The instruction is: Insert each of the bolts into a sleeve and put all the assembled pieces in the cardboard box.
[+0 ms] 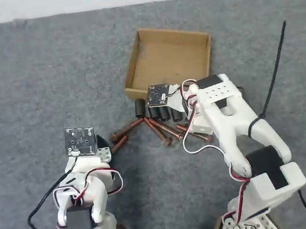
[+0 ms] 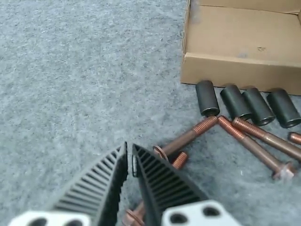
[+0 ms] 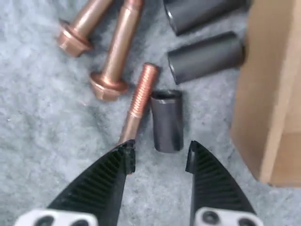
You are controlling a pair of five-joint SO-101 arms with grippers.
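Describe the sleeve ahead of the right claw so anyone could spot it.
Start at the cardboard box, where black sleeves lie by its wall. The sleeve sits just ahead of the open right claw. Alone among them, it lies alongside a copper bolt's threaded end.

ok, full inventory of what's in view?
box: 1, brown cardboard, empty, beyond the parts.
sleeves: at least 4, black, lying along the box's near wall.
bolts: at least 5, copper, loose, nearer the arms than the sleeves.
carpet: grey, under everything.
tie: 1, black, thin, right of the box.
left arm: white, jaws shut, over a bolt.
right arm: white, jaws open, at a sleeve.
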